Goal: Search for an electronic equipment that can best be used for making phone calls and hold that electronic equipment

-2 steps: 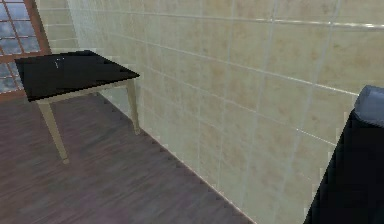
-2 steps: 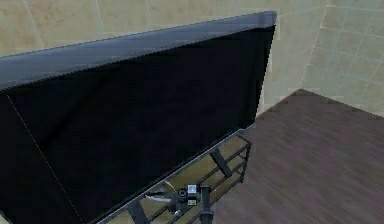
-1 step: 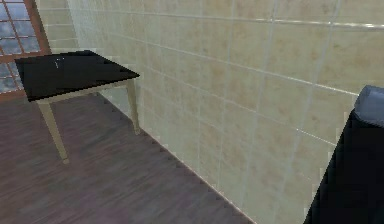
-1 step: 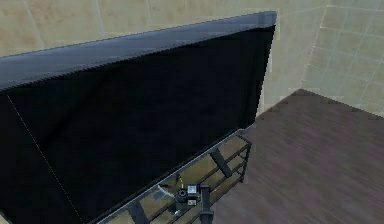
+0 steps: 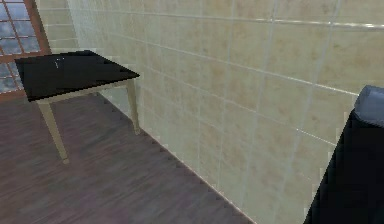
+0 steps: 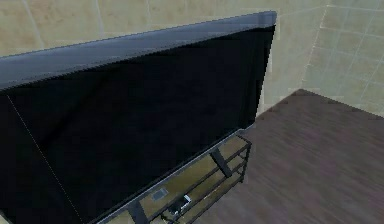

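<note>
A small dark flat object [image 6: 178, 208] lies on the shelf of the stand under the television in the arm side view; its shape is too small to name. A tiny pale item [image 5: 58, 62] rests on the black tabletop in the forward view, also too small to identify.
A large black television [image 6: 140, 120] stands on a low wood and metal stand [image 6: 215, 175]; its edge [image 5: 350, 170] appears at the forward view's right. A black-topped table [image 5: 75, 72] with pale legs stands by a window [image 5: 18, 40]. Tiled wall [image 5: 240, 90] runs ahead, dark wood floor [image 5: 110, 180] below.
</note>
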